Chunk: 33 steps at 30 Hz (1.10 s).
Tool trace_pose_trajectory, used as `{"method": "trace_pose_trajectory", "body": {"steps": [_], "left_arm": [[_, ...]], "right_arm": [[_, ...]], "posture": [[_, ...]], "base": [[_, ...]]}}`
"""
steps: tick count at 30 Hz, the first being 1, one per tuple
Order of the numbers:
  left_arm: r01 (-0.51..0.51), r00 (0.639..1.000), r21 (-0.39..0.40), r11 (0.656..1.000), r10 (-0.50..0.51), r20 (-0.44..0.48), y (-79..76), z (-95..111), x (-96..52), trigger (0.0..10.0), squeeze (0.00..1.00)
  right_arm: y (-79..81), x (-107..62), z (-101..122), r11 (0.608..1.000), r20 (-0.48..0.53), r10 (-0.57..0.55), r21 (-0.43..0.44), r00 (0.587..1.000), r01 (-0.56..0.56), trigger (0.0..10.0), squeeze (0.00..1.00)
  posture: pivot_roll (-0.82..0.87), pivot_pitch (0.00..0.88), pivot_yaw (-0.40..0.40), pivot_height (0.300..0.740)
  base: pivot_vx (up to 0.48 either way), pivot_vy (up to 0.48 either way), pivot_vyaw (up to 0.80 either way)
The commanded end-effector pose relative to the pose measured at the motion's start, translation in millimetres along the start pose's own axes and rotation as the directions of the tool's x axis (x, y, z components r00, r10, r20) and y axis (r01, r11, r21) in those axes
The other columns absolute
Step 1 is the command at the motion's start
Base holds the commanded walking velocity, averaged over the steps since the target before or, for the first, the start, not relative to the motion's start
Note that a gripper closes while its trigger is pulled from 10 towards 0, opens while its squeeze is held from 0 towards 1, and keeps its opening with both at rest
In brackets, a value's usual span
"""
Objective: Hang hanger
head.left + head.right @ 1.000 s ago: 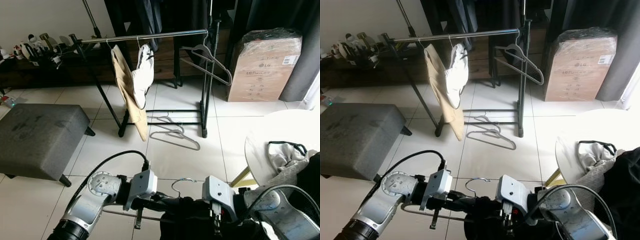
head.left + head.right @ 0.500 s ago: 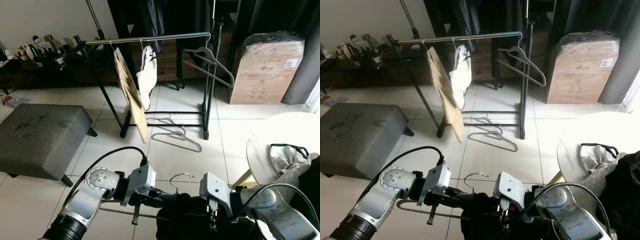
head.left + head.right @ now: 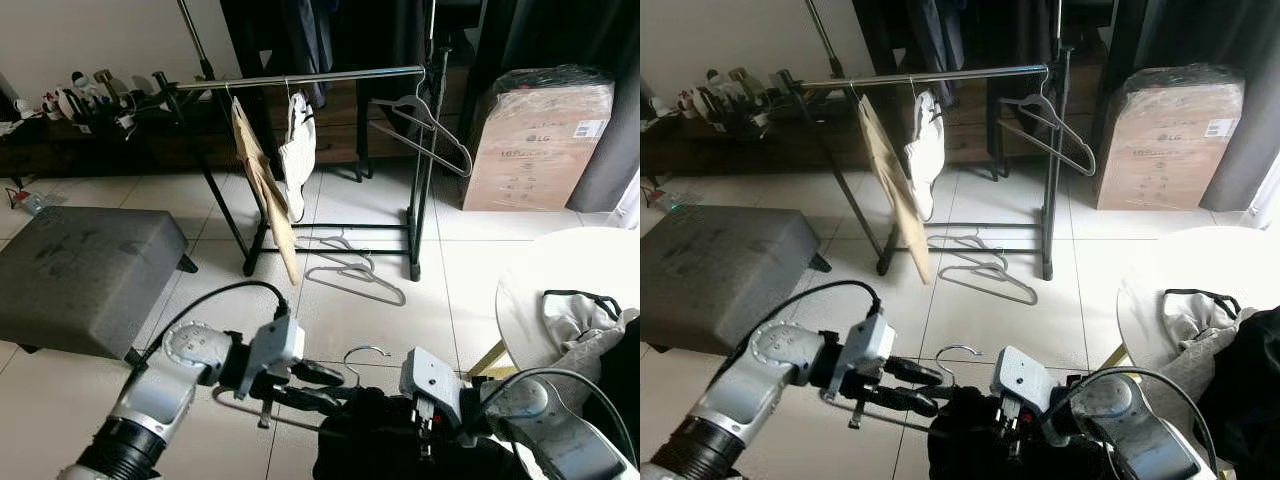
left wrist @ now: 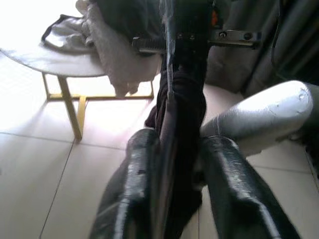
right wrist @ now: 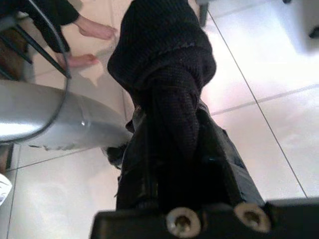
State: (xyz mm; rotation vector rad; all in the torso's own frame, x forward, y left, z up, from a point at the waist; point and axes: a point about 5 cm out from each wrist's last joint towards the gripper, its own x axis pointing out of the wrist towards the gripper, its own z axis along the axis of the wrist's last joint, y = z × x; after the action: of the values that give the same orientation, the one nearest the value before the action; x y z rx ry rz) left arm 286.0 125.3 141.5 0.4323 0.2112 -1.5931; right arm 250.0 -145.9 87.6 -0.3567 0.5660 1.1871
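Now that your left gripper (image 3: pixel 325 385) has opened beside the hanger (image 3: pixel 350 370), your right gripper (image 5: pixel 174 149) alone clamps the garment (image 5: pixel 164 55), far below the rail (image 3: pixel 300 78).

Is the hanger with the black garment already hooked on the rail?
No, the hanger with the black garment sits low between both grippers, well short of the rail.

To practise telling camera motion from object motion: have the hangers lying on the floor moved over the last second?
No. The floor hangers lie beside the rack's base just as before; the whole picture shifted because the camera moved.
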Motion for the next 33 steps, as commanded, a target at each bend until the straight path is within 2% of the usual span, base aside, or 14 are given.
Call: {"method": "trace_pose_trajectory", "body": {"steps": [1,6,7,11,14,15,16,19,21,22,23,26,30,33], "left_arm": [[-0.047,0.999,0.003,0.999,0.047,-0.001,5.0,4.7,-13.5,10.0,1.0],[-0.199,0.979,-0.063,0.978,0.202,0.036,12.0,8.9,-35.3,10.0,1.0],[-0.262,0.96,-0.128,0.957,0.272,0.063,9.9,7.6,-45.4,10.0,1.0],[-0.327,0.922,-0.271,0.905,0.369,0.121,-3.9,-0.5,-57.6,10.0,1.0],[-0.332,0.901,-0.379,0.864,0.409,0.142,-18.0,-10.3,-57.3,10.0,1.0],[-0.332,0.901,-0.379,0.864,0.409,0.142,-18.0,-10.3,-57.3,10.0,1.0],[-0.326,0.894,-0.438,0.838,0.424,0.144,-24.9,-17.3,-54.8,10.0,1.0],[-0.318,0.887,-0.517,0.795,0.442,0.134,-32.6,-26.4,-51.9,10.0,1.0],[-0.329,0.882,-0.585,0.741,0.462,0.089,-36.3,-40.3,-47.0,10.0,1.0],[-0.336,0.88,-0.619,0.71,0.47,0.062,-37.7,-46.3,-44.3,10.0,0.75],[-0.341,0.878,-0.654,0.675,0.477,0.034,-38.8,-52.9,-40.2,10.0,0.04],[-0.397,0.863,-0.705,0.588,0.5,-0.069,-36.2,-69.2,-26.6,10.0,0.0],[-0.421,0.864,-0.716,0.558,0.486,-0.129,-35.4,-77.8,-10.9,10.0,0.0],[-0.443,0.844,-0.721,0.533,0.519,-0.135,-29.3,-79.5,-0.1,10.0,0.0]], "right_arm": [[-4.2,0.0,3.9,0.999,0.021,-0.042,-0.01,0.999,0.042,0.0,0.0],[-23.8,-6.9,1.5,0.977,0.017,-0.209,0.047,0.978,0.208,0.0,0.0],[-31.6,-12.5,3.1,0.959,0.021,-0.279,0.066,0.96,0.277,0.0,0.0],[-37.9,-23.5,9.7,0.936,0.057,-0.347,0.091,0.936,0.341,0.0,0.0],[-40.0,-31.5,11.5,0.922,0.054,-0.382,0.089,0.923,0.377,0.0,0.0],[-40.0,-31.5,11.5,0.922,0.054,-0.382,0.089,0.923,0.377,0.0,0.0],[-39.5,-35.6,16.5,0.921,0.067,-0.387,0.082,0.919,0.382,0.0,0.0],[-36.5,-38.8,24.6,0.925,0.087,-0.379,0.058,0.921,0.375,0.0,0.0],[-31.4,-40.2,33.1,0.935,0.105,-0.354,0.018,0.929,0.355,0.0,0.0],[-28.7,-40.9,36.7,0.94,0.11,-0.34,0.001,0.934,0.342,0.0,0.0],[-25.1,-41.6,40.7,0.946,0.116,-0.319,-0.022,0.941,0.324,0.0,0.0],[-19.1,-42.1,49.5,0.955,0.13,-0.279,-0.067,0.952,0.289,0.0,0.0],[-12.9,-41.9,58.8,0.961,0.148,-0.243,-0.098,0.959,0.259,0.0,0.0],[-6.3,-41.2,63.9,0.966,0.15,-0.202,-0.131,0.968,0.222,0.0,0.0]], "posture": [[-0.17,0.145,0.109,0.74],[-0.16,0.152,0.111,0.74],[-0.16,0.156,0.112,0.74],[-0.16,0.164,0.11,0.74],[-0.15,0.167,0.108,0.74],[-0.15,0.167,0.108,0.74],[-0.15,0.171,0.108,0.74],[-0.16,0.174,0.109,0.74],[-0.17,0.172,0.109,0.74],[-0.17,0.171,0.11,0.74],[-0.17,0.169,0.111,0.74],[-0.17,0.166,0.111,0.74],[-0.18,0.16,0.109,0.74],[-0.19,0.156,0.11,0.74]], "base": [[0.0,0.0,0.0],[0.0,0.0,0.0],[0.0,0.0,0.0],[0.0,0.0,0.0],[0.0,0.0,0.0],[0.0,0.0,0.0],[0.0,0.0,0.0],[0.0,0.0,0.0],[0.0,0.0,0.0],[0.0,0.0,0.0],[0.0,0.0,0.0],[0.0,0.0,0.0],[0.0,0.0,0.0],[0.0,0.0,0.0]]}}
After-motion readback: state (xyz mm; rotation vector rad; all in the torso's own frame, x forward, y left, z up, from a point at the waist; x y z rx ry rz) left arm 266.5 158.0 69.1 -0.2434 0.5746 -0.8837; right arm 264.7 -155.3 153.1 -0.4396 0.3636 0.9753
